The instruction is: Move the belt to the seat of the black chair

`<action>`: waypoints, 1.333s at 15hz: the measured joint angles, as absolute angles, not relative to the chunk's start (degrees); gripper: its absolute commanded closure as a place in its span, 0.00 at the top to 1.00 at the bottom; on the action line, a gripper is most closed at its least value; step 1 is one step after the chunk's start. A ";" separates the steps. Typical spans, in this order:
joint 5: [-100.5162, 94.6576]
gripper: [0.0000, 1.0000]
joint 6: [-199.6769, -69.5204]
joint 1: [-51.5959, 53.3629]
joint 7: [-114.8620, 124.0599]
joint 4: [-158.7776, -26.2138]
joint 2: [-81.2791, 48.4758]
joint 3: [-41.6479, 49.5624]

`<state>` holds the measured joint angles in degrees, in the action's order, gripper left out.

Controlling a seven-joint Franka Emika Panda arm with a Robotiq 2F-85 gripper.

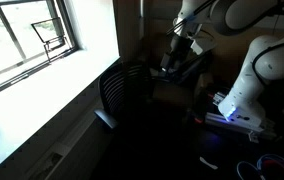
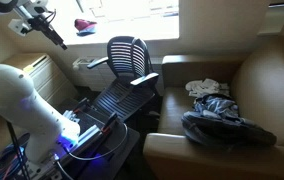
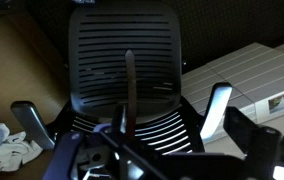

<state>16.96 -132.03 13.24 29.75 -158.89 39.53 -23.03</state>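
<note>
1. The belt (image 3: 128,88) is a narrow dark strap running lengthwise down the middle of the chair (image 3: 92,55) seat, across its ribs, in the wrist view. It seems to lie on the ribs. No buckle is visible.
2. The seat is dark but can be made out. Judgement: the belt is already on it.
3. The gripper (image 2: 57,38) is near the chair, with its camera facing the seat. The fingers (image 3: 218,108) stand well apart on either side of the strap, with nothing clamped between them.
4. Beyond the chair there is a couch (image 2: 232,85) with clothes (image 2: 217,115) heaped on it.
5. Risks, as judgements:
   - The strap is thin, so the jaws may close on a rib instead, or snag in a gap.
   - If pinched at one end, the belt will swing and its free end could catch the armrest.
   - Released too high, it may slide off the seat edge.
   - Dim light leaves the seat dark, so the drop point is uncertain.
</note>
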 measured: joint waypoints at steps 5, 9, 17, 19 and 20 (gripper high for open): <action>16.96 1.00 -132.02 13.24 29.75 -158.93 39.52 -23.03; 16.88 1.00 -132.02 13.24 29.75 -158.90 39.52 -23.02; 17.32 1.00 -141.38 1.99 33.20 -155.13 18.02 -22.84; 12.33 1.00 -147.86 0.51 37.69 -150.55 11.24 -21.80; 8.53 1.00 -150.24 0.11 41.29 -147.62 7.93 -20.99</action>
<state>8.53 -150.24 0.11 41.29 -147.62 7.93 -20.99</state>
